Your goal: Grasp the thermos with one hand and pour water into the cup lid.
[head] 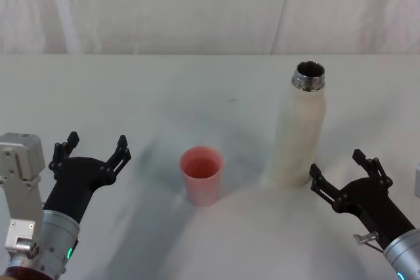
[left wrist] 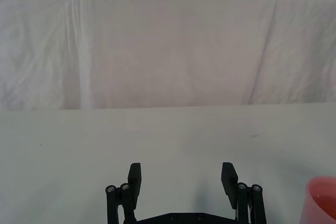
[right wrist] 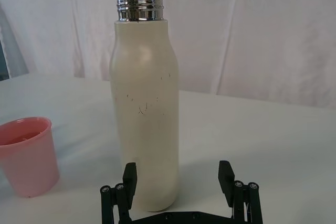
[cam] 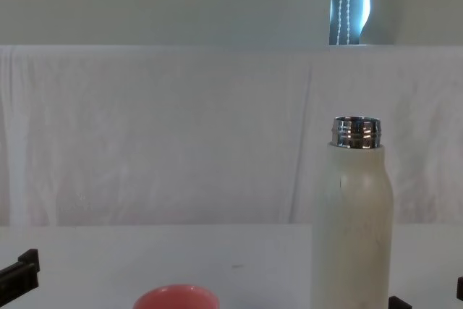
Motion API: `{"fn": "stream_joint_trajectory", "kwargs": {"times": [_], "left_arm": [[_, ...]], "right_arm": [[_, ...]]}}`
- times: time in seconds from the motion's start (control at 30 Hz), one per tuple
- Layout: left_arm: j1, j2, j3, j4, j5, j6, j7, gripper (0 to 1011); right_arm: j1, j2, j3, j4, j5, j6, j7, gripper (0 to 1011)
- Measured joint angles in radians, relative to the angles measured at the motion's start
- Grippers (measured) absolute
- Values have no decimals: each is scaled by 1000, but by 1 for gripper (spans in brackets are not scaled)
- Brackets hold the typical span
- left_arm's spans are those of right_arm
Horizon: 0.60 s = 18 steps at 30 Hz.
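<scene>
Thermos (head: 300, 129) stands upright, uncapped, right of the cup lid (head: 201, 175), right gripper (head: 344, 175) held just short with jaws apart, left gripper (head: 92, 152) likewise spread and idle; a low, off-centre grasp risks the bottle being tipped or spilled.

we see a white table (head: 216, 90) with a smooth matte top, lit evenly with soft shadows. behind its far edge hangs a creased white cloth backdrop (cam: 166, 135). above the cloth runs a plain pale wall (cam: 159, 1), and a narrow bright window strip (cam: 349, 1) shows at the upper right
</scene>
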Motion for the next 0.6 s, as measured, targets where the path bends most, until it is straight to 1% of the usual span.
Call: {"fn": "stream_joint_trajectory", "kwargs": {"times": [0.6], "left_arm": [[0, 0, 0, 0, 0, 0, 0, 1001]], "right_arm": [[1, 0, 0, 1, 0, 0, 0, 1001]]}}
